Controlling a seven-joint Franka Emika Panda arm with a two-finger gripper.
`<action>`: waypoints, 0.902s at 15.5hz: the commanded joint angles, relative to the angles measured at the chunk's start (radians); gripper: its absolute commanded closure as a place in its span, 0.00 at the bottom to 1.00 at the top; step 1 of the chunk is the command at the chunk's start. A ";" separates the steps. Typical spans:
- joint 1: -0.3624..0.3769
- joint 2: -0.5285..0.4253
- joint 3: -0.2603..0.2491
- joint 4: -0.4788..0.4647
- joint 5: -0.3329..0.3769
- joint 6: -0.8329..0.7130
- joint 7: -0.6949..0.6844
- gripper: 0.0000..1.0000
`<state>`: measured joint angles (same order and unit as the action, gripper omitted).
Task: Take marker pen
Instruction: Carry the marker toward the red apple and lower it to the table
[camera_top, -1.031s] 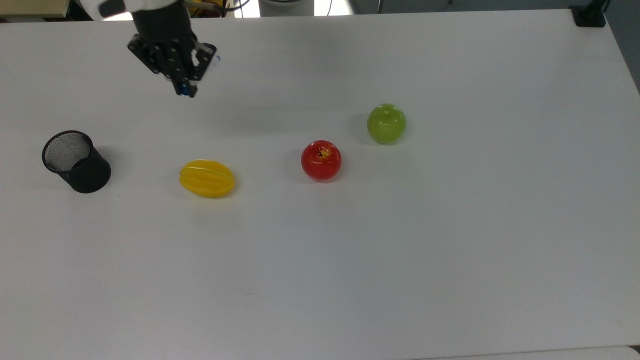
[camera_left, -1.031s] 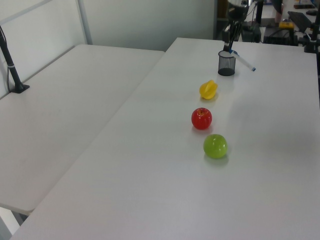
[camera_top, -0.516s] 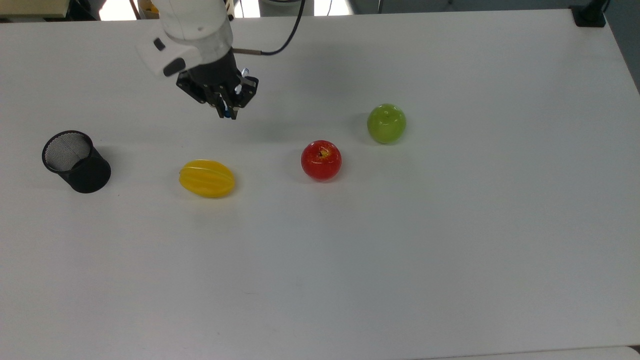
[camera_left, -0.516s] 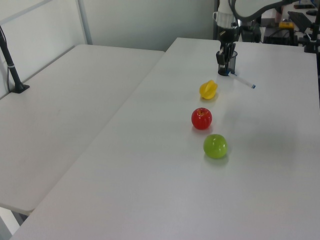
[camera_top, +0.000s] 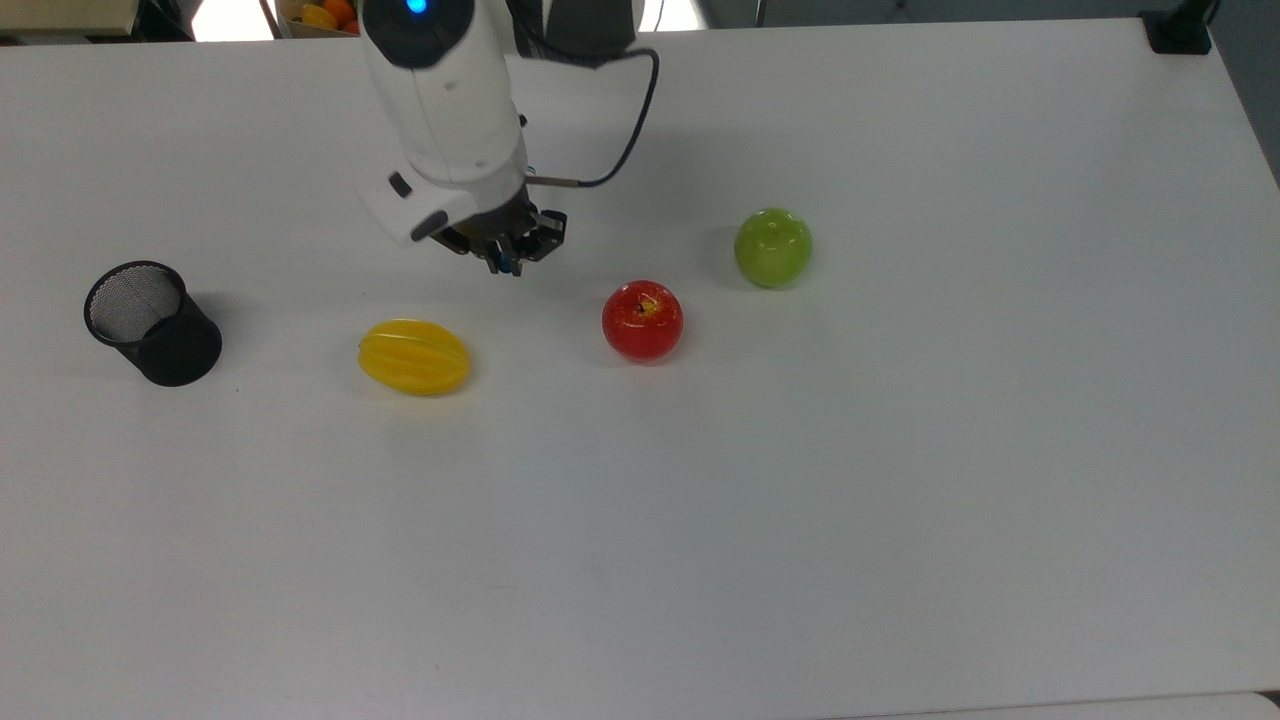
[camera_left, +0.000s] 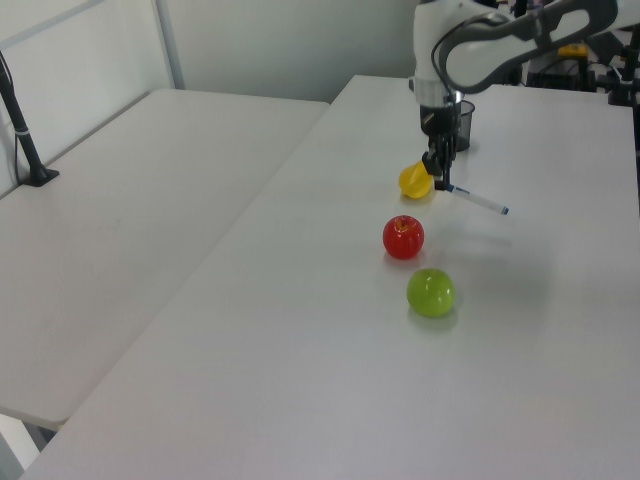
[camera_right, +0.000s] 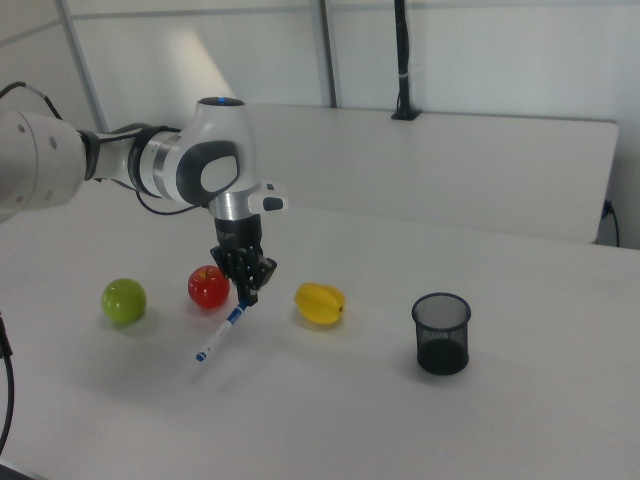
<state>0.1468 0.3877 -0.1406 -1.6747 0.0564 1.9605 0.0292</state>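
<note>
My gripper (camera_top: 508, 262) (camera_left: 437, 183) (camera_right: 247, 295) is shut on the blue-capped end of the marker pen (camera_left: 477, 201) (camera_right: 221, 333). The white barrel slants down and away from the fingers, its small blue tip hanging above the table. In the top view the gripper hovers between the yellow fruit (camera_top: 414, 357) and the red apple (camera_top: 642, 320), a little behind them. The arm's white body hides most of the pen in the top view.
A black mesh pen cup (camera_top: 152, 322) (camera_right: 441, 333) stands at the top view's left. A green apple (camera_top: 773, 246) (camera_left: 431, 292) lies to the right of the red apple in the top view. A black clamp (camera_top: 1178, 30) sits at the table's far right corner.
The arm has carried the marker pen from near the pen cup's back side to the right in the top view and lower, now beside the yellow fruit and red apple.
</note>
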 joint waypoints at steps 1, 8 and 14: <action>0.005 0.063 0.027 0.023 -0.046 -0.012 0.048 0.88; 0.005 0.092 0.029 0.018 -0.052 0.043 0.077 0.85; 0.005 0.099 0.033 0.018 -0.063 0.057 0.080 0.39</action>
<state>0.1481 0.4848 -0.1119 -1.6589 0.0179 1.9970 0.0802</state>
